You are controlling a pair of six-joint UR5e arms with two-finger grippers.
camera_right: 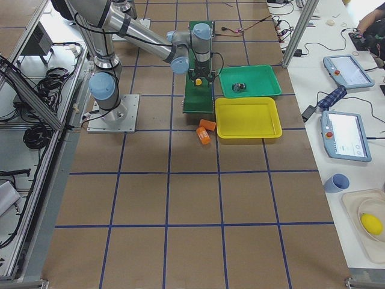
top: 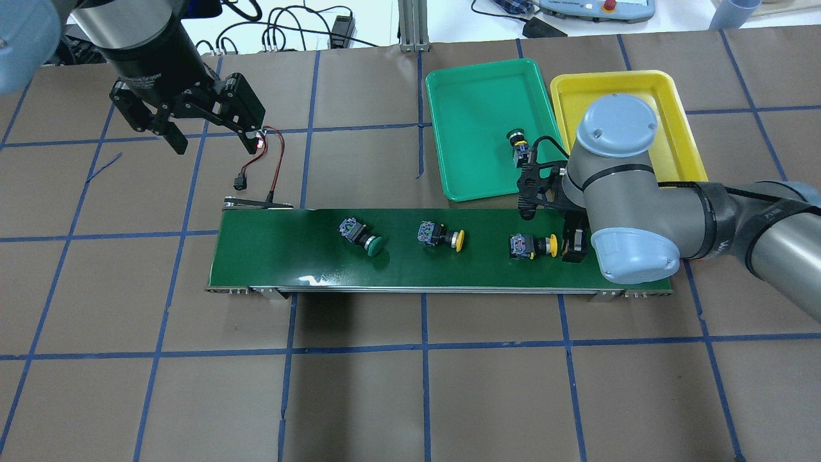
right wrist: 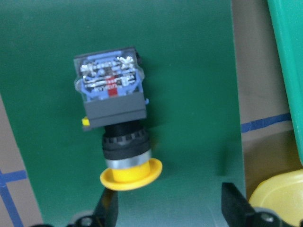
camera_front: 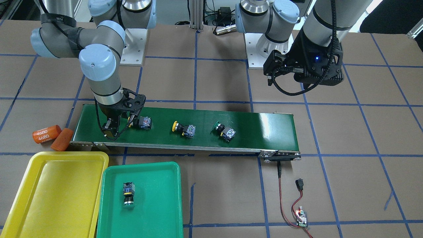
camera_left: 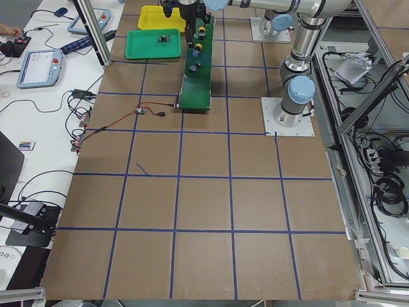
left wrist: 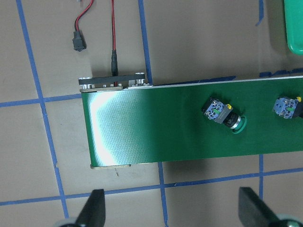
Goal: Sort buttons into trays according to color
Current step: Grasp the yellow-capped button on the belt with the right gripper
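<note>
— Well, what writing can be read?

— "4680" is printed in white, twice, on one orange cylinder [camera_front: 47, 134]. An unmarked orange cylinder [camera_front: 62, 139] lies touching it, off the end of the conveyor belt [camera_front: 264, 129] and near the yellow tray [camera_front: 59, 195]. The print on the buttons' contact blocks is too small to be read.

— And how are the buttons laid?

— Three are laid on their sides on the belt. The first yellow button [right wrist: 116, 118] has its long axis along the belt, with its cap toward the right gripper [right wrist: 170, 208]. The second yellow button [top: 439, 235], at mid-belt, is pointed the same way. The green button [top: 360, 236] is set aslant, its cap turned toward the robot's right and toward the robot's edge of the belt. The fourth button [top: 519, 146] is found in the green tray [top: 468, 115], its axis crosswise to the belt and its cap away from the robot. That cap's colour is hard to make out.

— The grippers?

— The right gripper is held low over the belt with its jaws spread and nothing clasped. The first yellow button's cap is seen just beside one finger [right wrist: 106, 210]; contact cannot be told. The left gripper [top: 215, 144] is hung above the belt's other end, jaws wide apart, nothing held.
</note>
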